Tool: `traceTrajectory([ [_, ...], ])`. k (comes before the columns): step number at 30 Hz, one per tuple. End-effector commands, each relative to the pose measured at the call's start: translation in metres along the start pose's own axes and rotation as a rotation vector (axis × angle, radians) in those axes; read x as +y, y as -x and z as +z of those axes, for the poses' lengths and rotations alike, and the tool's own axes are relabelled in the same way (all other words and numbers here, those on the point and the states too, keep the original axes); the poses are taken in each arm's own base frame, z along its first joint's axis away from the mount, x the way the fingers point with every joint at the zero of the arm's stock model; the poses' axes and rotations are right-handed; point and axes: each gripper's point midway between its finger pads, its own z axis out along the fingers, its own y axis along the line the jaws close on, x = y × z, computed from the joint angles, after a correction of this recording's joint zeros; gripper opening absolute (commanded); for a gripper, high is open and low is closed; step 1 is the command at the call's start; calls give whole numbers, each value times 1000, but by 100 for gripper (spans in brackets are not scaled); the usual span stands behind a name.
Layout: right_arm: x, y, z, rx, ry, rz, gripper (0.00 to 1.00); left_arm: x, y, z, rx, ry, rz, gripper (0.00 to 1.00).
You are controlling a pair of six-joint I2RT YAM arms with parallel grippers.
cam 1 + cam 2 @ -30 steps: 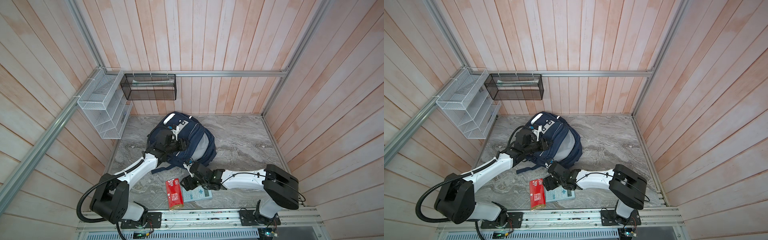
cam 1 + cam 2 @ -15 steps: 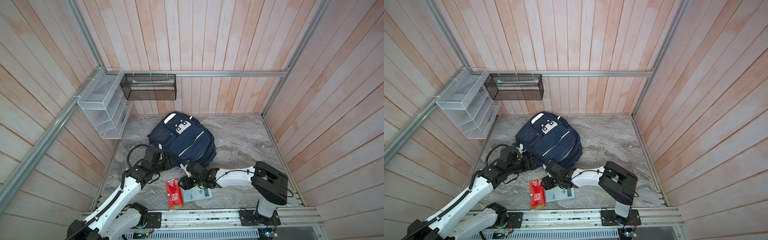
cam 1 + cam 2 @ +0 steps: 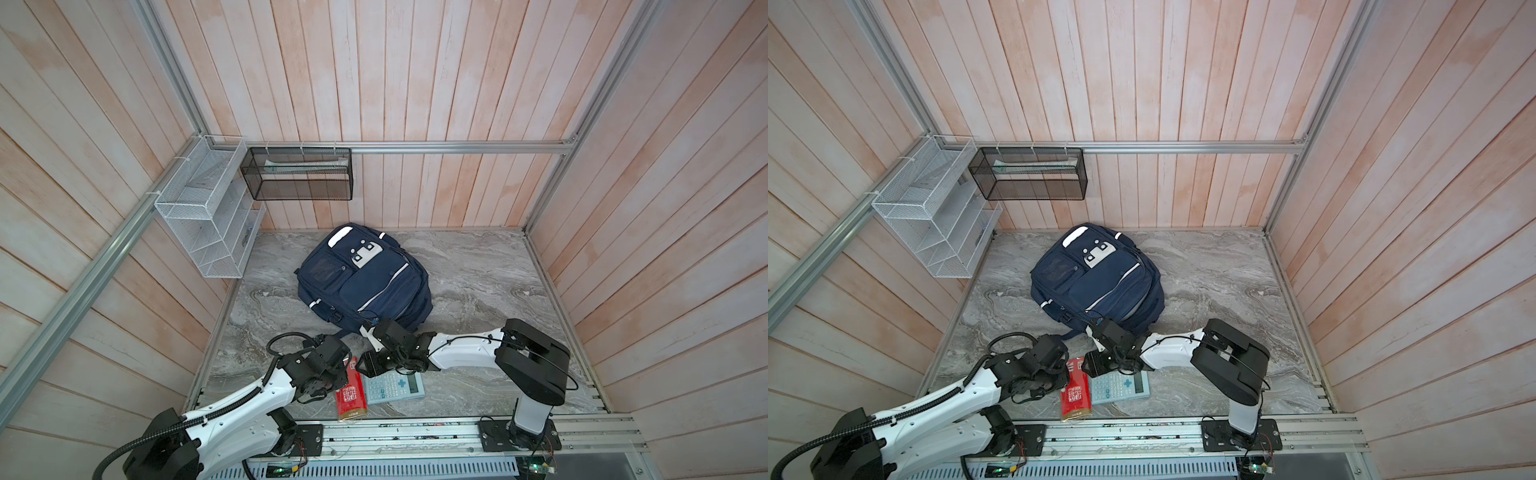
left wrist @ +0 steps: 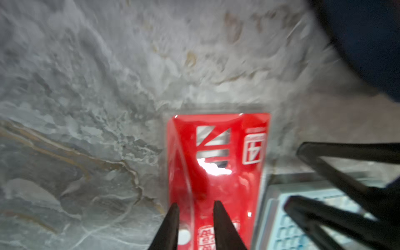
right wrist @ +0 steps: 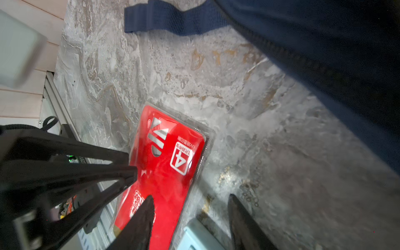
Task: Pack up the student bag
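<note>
A grey marbled tabletop point(image 3: 478, 282) is enclosed by pale wood-panelled walls point(image 3: 415, 83). At front left, the left gripper point(image 4: 195, 203), seen on the student bag point(image 3: 365, 282) a second earlier, has been lowered to the red packet point(image 3: 351, 395), its fingers narrowly apart at the packet's edge; a grip cannot be confirmed. The student bag is now laid flat at back centre, and the right gripper point(image 5: 191, 196) is closing, its fingers about half open over packet and calculator point(image 3: 392, 386).
</note>
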Motion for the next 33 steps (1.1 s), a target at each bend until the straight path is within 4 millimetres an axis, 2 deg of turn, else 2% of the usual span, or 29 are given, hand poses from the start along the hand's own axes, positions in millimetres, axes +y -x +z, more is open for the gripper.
traceTrajectory([
  [1, -3, -4, 5, 22, 24, 19, 54, 4, -8, 9, 20, -1, -67, 21],
  [5, -6, -11, 10, 41, 36, 18, 54, 5, -7, 19, 7, -10, -73, 21],
  [10, 1, -19, 14, 65, 157, 63, 52, 1, -5, 34, -5, -31, -77, 19],
  [15, 0, -10, 11, 31, 233, 82, 45, 3, 2, 41, -40, -33, -83, 19],
  [18, 4, -4, 10, 20, 256, 70, 30, 1, 8, 41, -47, -50, -82, 18],
  [19, 6, 0, 8, 12, 259, 64, 19, -1, 12, 38, -54, -55, -78, 19],
  [21, 10, 8, -2, -31, 271, 57, 6, -7, 21, 28, -82, -67, -67, 19],
  [24, 13, 25, -26, -107, 256, 42, 0, -21, 39, 6, -152, -116, -26, 26],
  [27, 9, 39, -54, -174, 199, 25, 0, -37, 64, -25, -265, -167, 31, 52],
  [30, -6, 46, -84, -224, 164, 49, 0, -56, 92, -65, -396, -209, 115, 77],
  [31, -11, 47, -94, -239, 157, 57, 0, -63, 99, -78, -434, -227, 147, 82],
  [33, -22, 49, -114, -277, 132, 69, 0, -80, 111, -102, -495, -269, 207, 83],
])
